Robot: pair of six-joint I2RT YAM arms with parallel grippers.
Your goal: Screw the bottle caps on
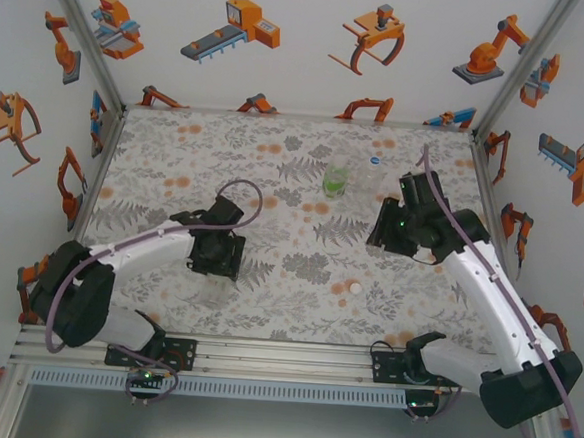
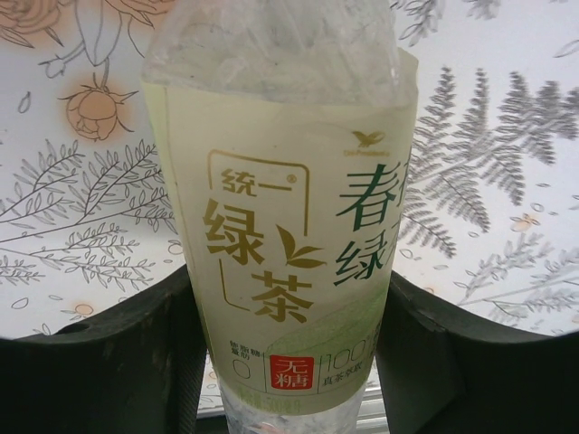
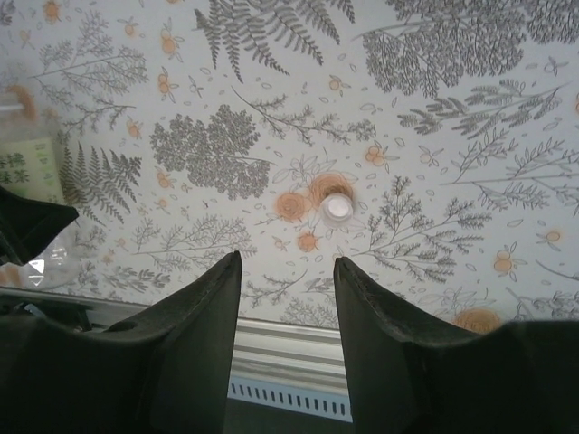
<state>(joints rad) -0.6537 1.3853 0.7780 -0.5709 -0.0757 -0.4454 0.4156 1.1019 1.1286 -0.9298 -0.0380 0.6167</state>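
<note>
A clear bottle with a yellow-green label [image 2: 280, 226] lies on its side between my left gripper's [image 2: 289, 276] black fingers, which press on both its sides. From above, the left gripper [image 1: 215, 252] is at the mat's left centre and covers that bottle. A small white bottle cap [image 3: 338, 207] lies on the floral mat ahead of my right gripper [image 3: 285, 258], whose fingers stand apart with nothing between them. In the top view the cap [image 1: 353, 286] is near the front, below the right gripper [image 1: 387, 229]. A bottle with a bright green label [image 1: 335, 180] and a nearly plain bottle [image 1: 373, 164] stand at the back.
The floral mat [image 1: 276, 308] covers the table inside printed side walls. A metal rail [image 1: 282, 359] runs along the near edge by the arm bases. In the right wrist view, the held bottle [image 3: 32, 163] and the left gripper [image 3: 32, 226] are at the left edge.
</note>
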